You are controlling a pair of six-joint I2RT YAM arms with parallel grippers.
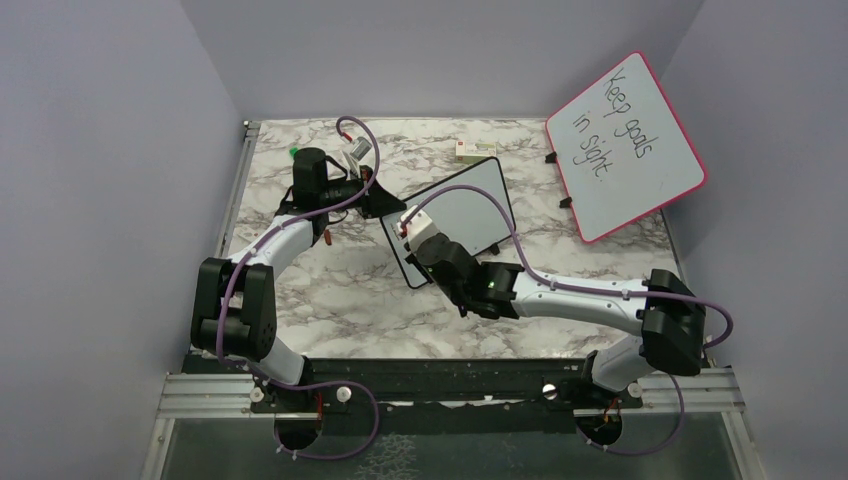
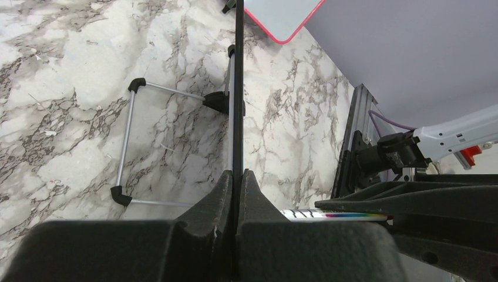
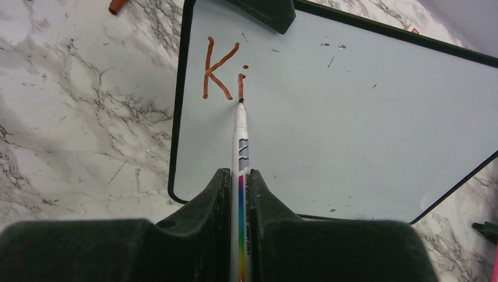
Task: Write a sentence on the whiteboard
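While the right pincer (image 3: pixel 239 187) pinches the marker (image 3: pixel 240 126) between its two pressed fingers, you see the pen running straight ahead of it. The tip touches the whiteboard (image 3: pixel 364 123) at the foot of the "i". The sentence (image 3: pixel 220 73) shows only "Ki", ahead and a little left of the pincer, close to the board's left rim, so most of the writing is not yet done.

For the next stroke you should mind one relation. The bare surface lies ahead and to the right of the tip, and the board's long axis seems to run that way too, so the line must grow rightward.

The left pincer (image 2: pixel 236 183) is closed on the board's thin black edge, which runs away in front of it, and so it steadies the board. The right arm is the one that writes.
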